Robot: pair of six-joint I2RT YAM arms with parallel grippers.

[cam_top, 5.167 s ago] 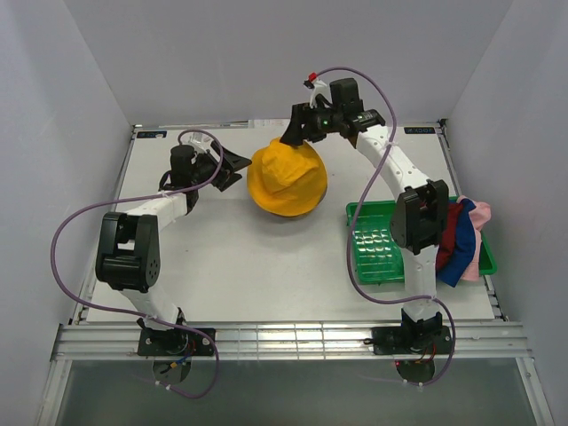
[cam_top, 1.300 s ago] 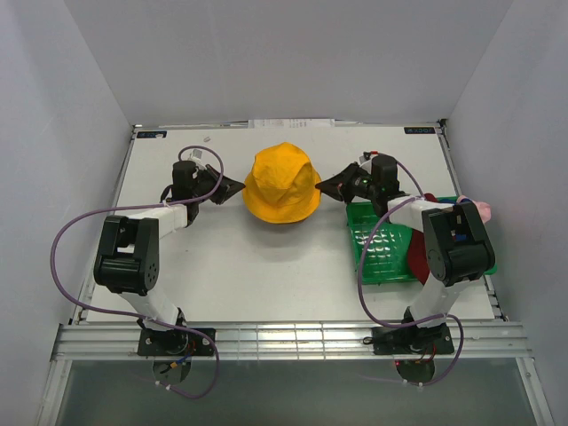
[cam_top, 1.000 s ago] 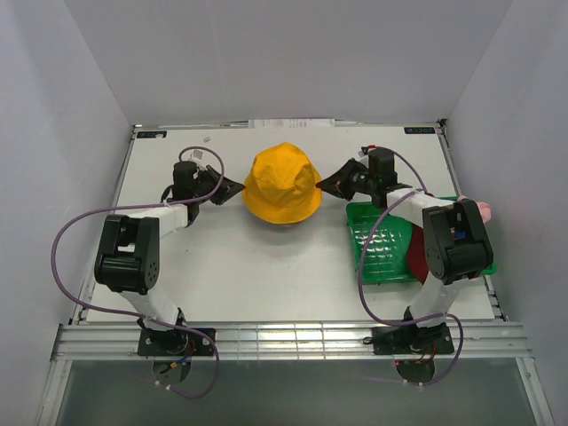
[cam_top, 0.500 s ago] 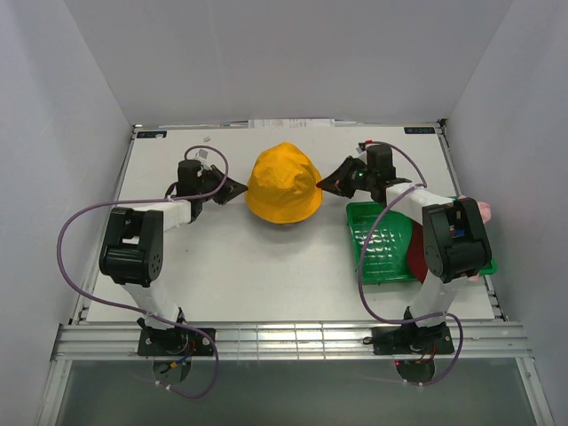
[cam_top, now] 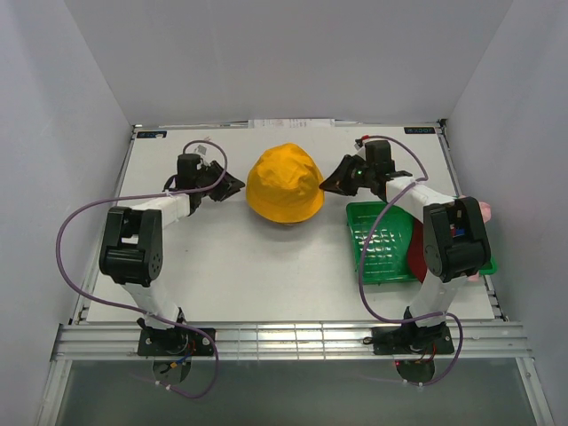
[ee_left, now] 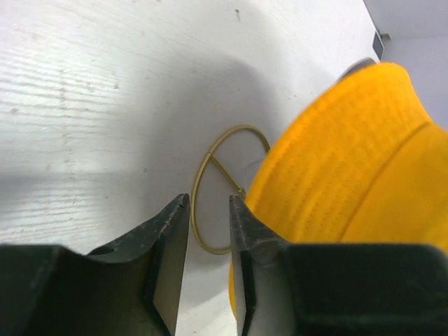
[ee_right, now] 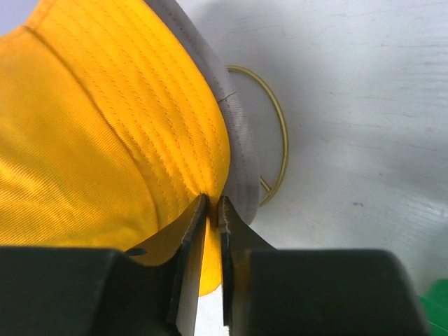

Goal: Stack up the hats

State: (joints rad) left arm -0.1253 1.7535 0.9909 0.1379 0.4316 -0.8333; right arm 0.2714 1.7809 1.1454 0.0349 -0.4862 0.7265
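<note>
A yellow hat [cam_top: 284, 182] sits crown-up at the table's far middle, over a grey hat [ee_right: 238, 133] whose brim shows beneath it. Both rest on a gold wire stand [ee_left: 217, 185]. My left gripper [cam_top: 232, 185] [ee_left: 208, 199] is just left of the yellow hat [ee_left: 336, 161], open, with only table and wire ring seen between its fingers. My right gripper [cam_top: 327, 185] [ee_right: 213, 199] is at the hat's right side, its jaws nearly together on the edge of the yellow brim [ee_right: 140, 126]. A dark red hat [cam_top: 415, 253] and a pink hat [cam_top: 484, 209] lie by the right arm.
A green plastic tray [cam_top: 383, 241] lies on the right of the table, under the right arm's forearm. The stand's gold ring [ee_right: 280, 140] lies flat on the white tabletop. Grey walls close in the table at the back and sides.
My left gripper has opened and let go of the yellow brim. The right jaws have parted slightly. The yellow hat has settled lower and rounder over the stand.
</note>
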